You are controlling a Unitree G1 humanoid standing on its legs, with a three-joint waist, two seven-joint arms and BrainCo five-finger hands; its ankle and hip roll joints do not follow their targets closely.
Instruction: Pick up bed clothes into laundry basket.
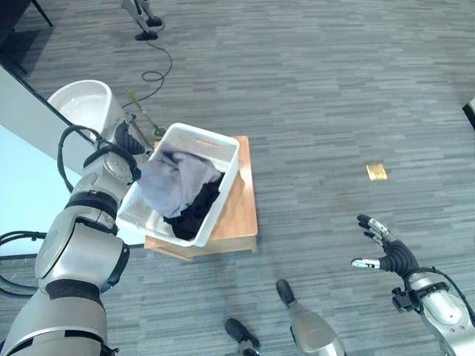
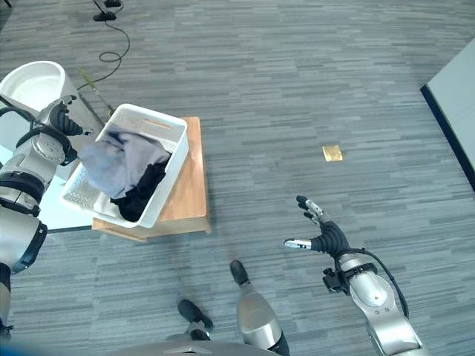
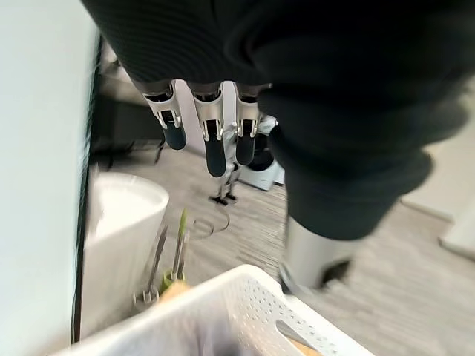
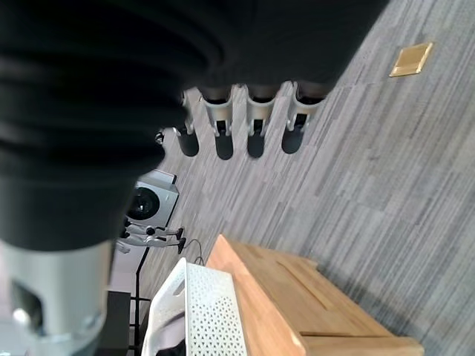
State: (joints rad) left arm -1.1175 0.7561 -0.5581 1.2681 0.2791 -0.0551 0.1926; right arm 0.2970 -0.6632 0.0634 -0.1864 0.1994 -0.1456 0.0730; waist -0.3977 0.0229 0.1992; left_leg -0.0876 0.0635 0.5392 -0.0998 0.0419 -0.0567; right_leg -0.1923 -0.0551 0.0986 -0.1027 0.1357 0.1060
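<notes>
A white laundry basket stands on a low wooden table. Inside it lie a grey-blue cloth, heaped against the left wall, and a black cloth beside it. My left hand hovers at the basket's left rim, just behind the grey cloth. In the left wrist view its fingers are straight and hold nothing, above the basket rim. My right hand hangs open over the floor far to the right, fingers spread.
A white round tub stands behind the basket at the left. A pale wall runs along the left side. A gold floor plate lies on the grey plank floor to the right. Another robot with a cable is at the back.
</notes>
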